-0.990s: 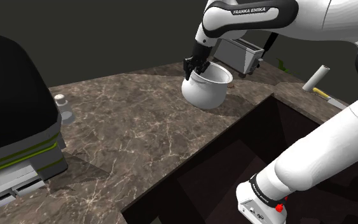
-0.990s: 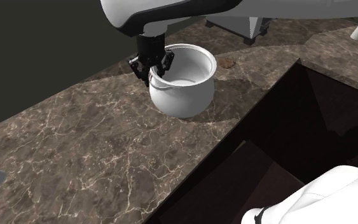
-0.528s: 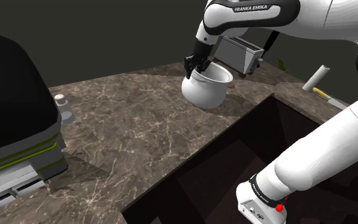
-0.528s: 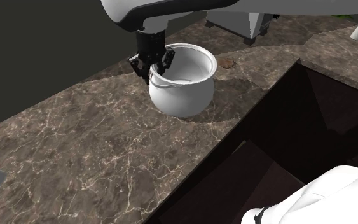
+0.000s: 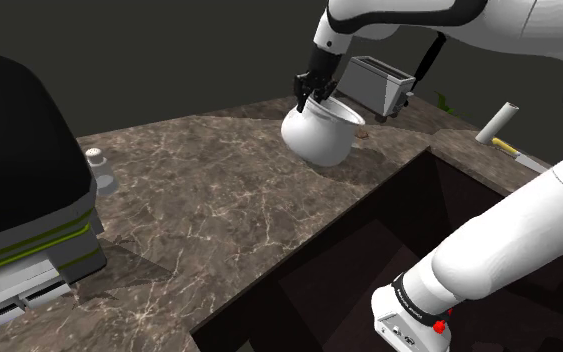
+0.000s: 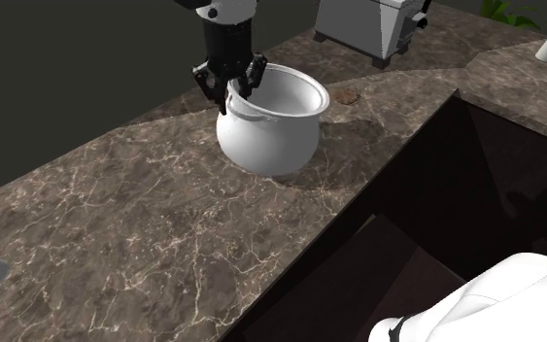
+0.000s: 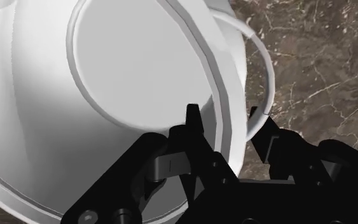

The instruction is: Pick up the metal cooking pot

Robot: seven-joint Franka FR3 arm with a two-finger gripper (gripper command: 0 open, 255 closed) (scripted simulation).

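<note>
The pot (image 5: 317, 135) is a plain white round-bellied vessel with a thin wire handle. It hangs tilted just above the brown marble counter (image 5: 199, 200), at the far side near the wall. My black gripper (image 5: 316, 95) is shut on the pot's rim from above, one finger inside and one outside. In the second exterior view the gripper (image 6: 230, 92) grips the pot (image 6: 266, 136) at the rim's left side. From the wrist, the fingers (image 7: 191, 127) clasp the wall of the pot (image 7: 126, 76), and my gripper (image 7: 223, 118) straddles the rim beside the wire handle.
A grey boxy appliance (image 5: 379, 85) stands right behind the pot. A large black appliance (image 5: 19, 180) sits at the shoulder view's left, with a small shaker (image 5: 96, 160) next to it. A dark recess (image 5: 369, 270) drops off along the counter's near edge. A white roll (image 5: 497, 122) lies far right.
The gripper has risen with the pot in it. The pot has come up off the counter, tipped over more and shifted slightly toward the shoulder view's left.
</note>
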